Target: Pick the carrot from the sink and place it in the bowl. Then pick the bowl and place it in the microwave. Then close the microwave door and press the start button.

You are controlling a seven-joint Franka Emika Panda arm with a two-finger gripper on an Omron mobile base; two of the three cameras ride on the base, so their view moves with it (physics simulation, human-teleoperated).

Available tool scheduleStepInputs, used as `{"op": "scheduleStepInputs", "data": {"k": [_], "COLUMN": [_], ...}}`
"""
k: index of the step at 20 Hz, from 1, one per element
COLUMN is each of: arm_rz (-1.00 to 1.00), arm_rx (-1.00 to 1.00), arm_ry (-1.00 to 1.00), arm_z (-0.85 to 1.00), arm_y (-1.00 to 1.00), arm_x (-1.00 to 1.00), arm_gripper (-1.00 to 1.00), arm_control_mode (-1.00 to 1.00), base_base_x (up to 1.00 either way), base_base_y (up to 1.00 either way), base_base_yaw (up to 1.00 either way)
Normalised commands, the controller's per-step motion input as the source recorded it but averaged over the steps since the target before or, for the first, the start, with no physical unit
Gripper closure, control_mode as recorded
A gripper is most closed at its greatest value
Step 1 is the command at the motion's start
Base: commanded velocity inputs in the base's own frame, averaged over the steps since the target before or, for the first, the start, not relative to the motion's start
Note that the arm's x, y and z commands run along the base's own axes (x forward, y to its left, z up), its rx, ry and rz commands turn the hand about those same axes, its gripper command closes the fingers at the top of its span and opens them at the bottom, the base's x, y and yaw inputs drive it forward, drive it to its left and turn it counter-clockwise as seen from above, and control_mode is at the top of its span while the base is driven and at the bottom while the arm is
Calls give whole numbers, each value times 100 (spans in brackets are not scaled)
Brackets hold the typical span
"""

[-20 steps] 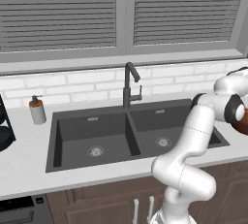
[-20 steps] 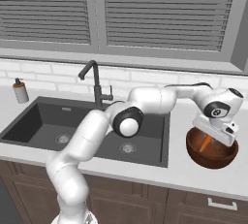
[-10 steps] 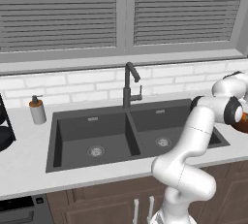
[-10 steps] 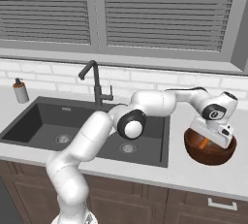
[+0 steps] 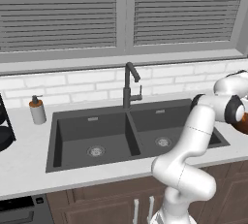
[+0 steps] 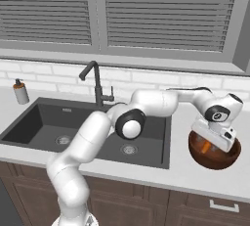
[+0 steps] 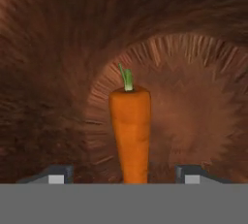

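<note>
The hand [image 7: 124,174], fingers apart, hangs inside the bowl [image 6: 215,153] around the carrot [image 7: 129,131], its green top pointing away.

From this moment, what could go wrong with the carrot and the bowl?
1. The carrot stands between the open gripper tips inside the bowl; lifting carelessly might knock it out.
2. The bowl sits on the counter toward its front edge; a push from the hand might shift it toward that edge.
</note>
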Motion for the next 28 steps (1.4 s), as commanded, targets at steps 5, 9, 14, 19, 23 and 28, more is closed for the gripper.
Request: {"op": "scheduleStepInputs", "data": {"k": [5, 9, 14, 19, 23, 28], "arm_rz": [0, 0, 10, 6, 6, 5], "arm_rx": [-6, -12, -13, -1, 2, 0], "arm_ry": [-15, -1, 15, 20, 8, 5], "arm_z": [37, 49, 45, 10, 0, -2], "arm_y": [22, 49, 38, 0, 0, -7], "arm_x": [-30, -10, -1, 18, 40, 28], "arm_gripper": [-100, -100, -100, -100, -100, -100], "arm_control_mode": [-100, -100, -100, -100, -100, -100], "base_base_x": [0, 0, 0, 0, 0, 0], "base_base_y": [0, 0, 0, 0, 0, 0], "base_base_yaw": [0, 0, 0, 0, 0, 0]}}
